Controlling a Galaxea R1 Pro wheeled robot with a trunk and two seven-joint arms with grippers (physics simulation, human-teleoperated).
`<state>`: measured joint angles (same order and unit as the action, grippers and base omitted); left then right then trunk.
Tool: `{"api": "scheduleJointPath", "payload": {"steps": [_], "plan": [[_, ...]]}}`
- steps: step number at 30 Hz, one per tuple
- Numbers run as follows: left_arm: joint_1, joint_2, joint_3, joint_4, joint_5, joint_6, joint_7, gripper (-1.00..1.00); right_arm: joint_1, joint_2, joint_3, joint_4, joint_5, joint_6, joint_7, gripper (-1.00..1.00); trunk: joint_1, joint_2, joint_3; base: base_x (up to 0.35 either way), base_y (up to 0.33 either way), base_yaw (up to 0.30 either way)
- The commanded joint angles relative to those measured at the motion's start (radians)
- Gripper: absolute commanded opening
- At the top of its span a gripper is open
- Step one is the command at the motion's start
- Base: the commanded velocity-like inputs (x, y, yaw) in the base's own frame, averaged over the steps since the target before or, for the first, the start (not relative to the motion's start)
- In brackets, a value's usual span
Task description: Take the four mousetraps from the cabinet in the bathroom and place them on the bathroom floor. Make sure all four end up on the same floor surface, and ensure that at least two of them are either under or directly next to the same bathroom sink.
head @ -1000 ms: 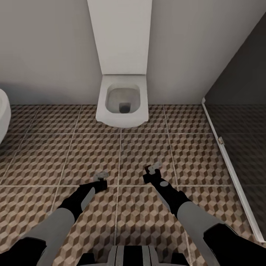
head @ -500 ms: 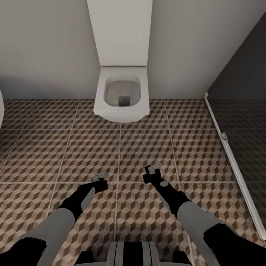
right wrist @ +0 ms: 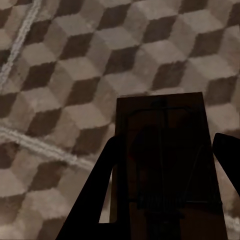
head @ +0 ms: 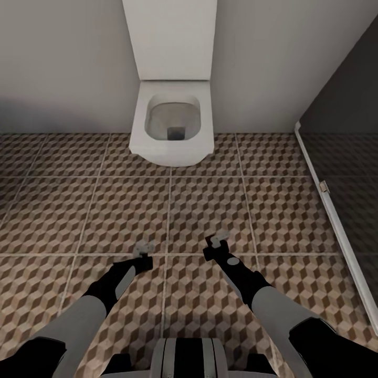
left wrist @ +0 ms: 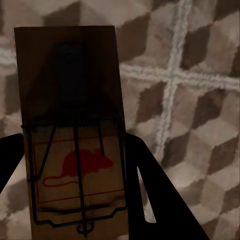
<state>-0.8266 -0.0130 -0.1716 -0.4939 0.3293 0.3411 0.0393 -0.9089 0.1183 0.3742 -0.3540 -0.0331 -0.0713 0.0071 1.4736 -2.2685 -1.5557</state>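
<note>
You are facing a white toilet (head: 172, 123) against a grey wall, with both arms reaching out over the cube-patterned tile floor (head: 63, 210). Your left gripper (head: 143, 251) is clamping a mousetrap (left wrist: 70, 125) between its dark fingers (left wrist: 150, 185), above a grout crossing. Your right gripper (head: 219, 240) is gripping a second mousetrap (right wrist: 162, 165) the same way. A dark glass partition (head: 341, 173) is standing to your right.
</note>
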Motion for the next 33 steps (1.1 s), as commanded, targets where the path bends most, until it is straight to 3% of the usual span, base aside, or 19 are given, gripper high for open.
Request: {"api": "scheduleJointPath", "payload": {"steps": [1,11,33], "plan": [[0.000,0.001,-0.005,-0.002,0.007,0.004,0.007,-1.00,-0.001,0.000,0.003,0.001,-0.004,-0.004,0.001,-1.00,0.004,-0.007,-0.005,0.000,0.000,0.000],[0.000,0.001,-0.005,-0.002,0.007,0.004,0.007,-1.00,-0.001,0.000,0.003,0.001,-0.003,-0.004,0.001,-1.00,0.042,-0.077,-0.053,0.000,0.000,0.000],[0.000,-0.001,-0.005,-0.002,0.007,0.004,0.007,-1.00,0.005,0.000,0.003,0.001,-0.002,-0.004,0.001,-1.00,0.042,-0.077,-0.055,0.000,0.000,0.000]]}}
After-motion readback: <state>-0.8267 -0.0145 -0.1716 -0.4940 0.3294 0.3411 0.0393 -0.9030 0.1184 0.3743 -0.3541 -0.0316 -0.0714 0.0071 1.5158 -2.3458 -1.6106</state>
